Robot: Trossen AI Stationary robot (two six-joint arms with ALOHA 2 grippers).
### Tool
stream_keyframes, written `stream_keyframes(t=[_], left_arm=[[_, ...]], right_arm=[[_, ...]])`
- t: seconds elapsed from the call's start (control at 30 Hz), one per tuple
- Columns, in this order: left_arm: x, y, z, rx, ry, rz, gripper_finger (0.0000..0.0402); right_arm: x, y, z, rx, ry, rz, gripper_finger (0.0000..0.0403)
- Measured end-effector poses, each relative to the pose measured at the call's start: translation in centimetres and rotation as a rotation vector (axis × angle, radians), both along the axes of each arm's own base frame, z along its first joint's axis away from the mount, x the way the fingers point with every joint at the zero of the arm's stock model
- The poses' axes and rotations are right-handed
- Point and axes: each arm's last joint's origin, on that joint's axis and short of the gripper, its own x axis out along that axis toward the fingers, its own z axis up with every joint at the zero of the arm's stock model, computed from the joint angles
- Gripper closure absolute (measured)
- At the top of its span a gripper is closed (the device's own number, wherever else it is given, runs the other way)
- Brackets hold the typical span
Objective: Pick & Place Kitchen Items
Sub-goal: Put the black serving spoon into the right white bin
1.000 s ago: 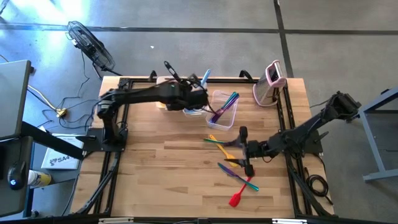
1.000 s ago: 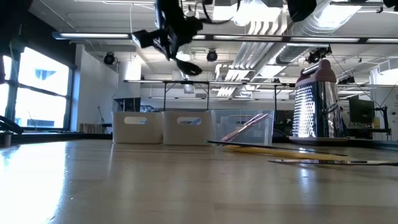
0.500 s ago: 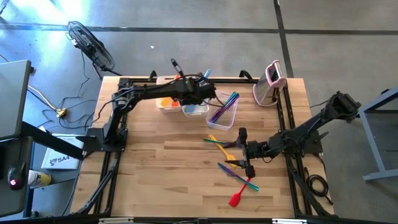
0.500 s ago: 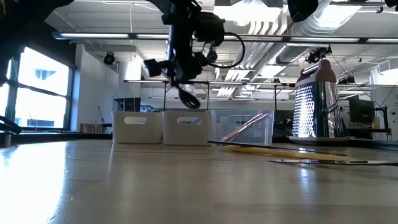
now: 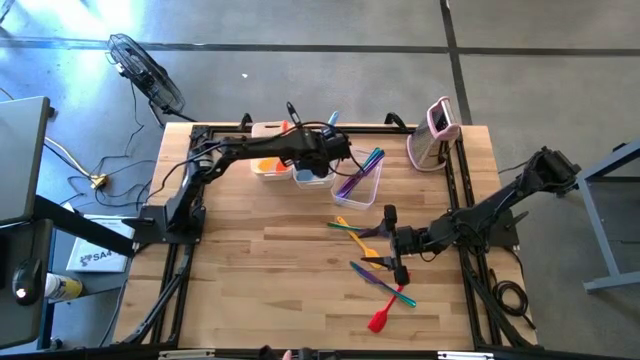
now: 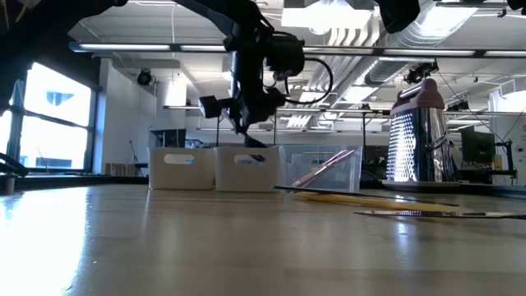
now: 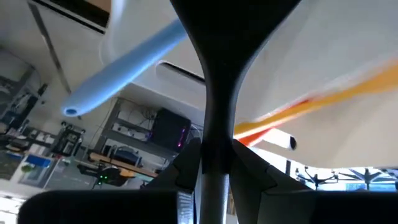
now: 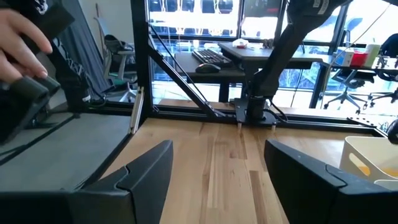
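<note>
The left gripper (image 5: 325,152) hangs above the middle tub (image 5: 312,176) of the three tubs along the far edge of the surface (image 5: 260,270); its fingers (image 7: 214,93) are closed on a black utensil (image 6: 253,141), whose handle sticks up behind the gripper and whose dark head dangles just over that tub's rim in the low view; a light blue utensil (image 5: 331,121) leans out of the middle tub, and orange utensils (image 5: 265,165) lie in the tub to its left; the clear tub (image 5: 362,178) to its right holds purple and teal utensils (image 5: 360,172); nearer the front of the surface from the middle tub lie loose yellow, purple, teal and red utensils (image 5: 385,300); the right gripper (image 5: 392,243) hangs well above them, its fingers (image 8: 146,168) spread apart and holding nothing; a pink-and-white grater (image 5: 436,132) stands to the right of the clear tub.
</note>
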Motion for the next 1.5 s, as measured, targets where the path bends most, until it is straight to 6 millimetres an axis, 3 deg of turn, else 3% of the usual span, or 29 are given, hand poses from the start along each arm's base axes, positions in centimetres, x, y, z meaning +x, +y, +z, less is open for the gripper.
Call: stream_keyframes(t=[0.33, 0.57, 1.5], left_arm=[[0.7, 0.2, -2.6, -0.039, 0.025, 0.018, 0.0355], [0.9, 0.0, -2.8, -0.127, -0.023, 0.013, 0.0352], [0.9, -0.1, -2.9, -0.161, -0.138, 0.119, 0.0332]], right_arm=[[0.0, 0.0, 0.0, 0.0, 0.005, 0.0, 0.0156], [0.0, 0.0, -0.2, 0.011, 0.022, 0.001, 0.0156], [0.0, 0.0, -0.5, 0.005, 0.049, 0.001, 0.0156]])
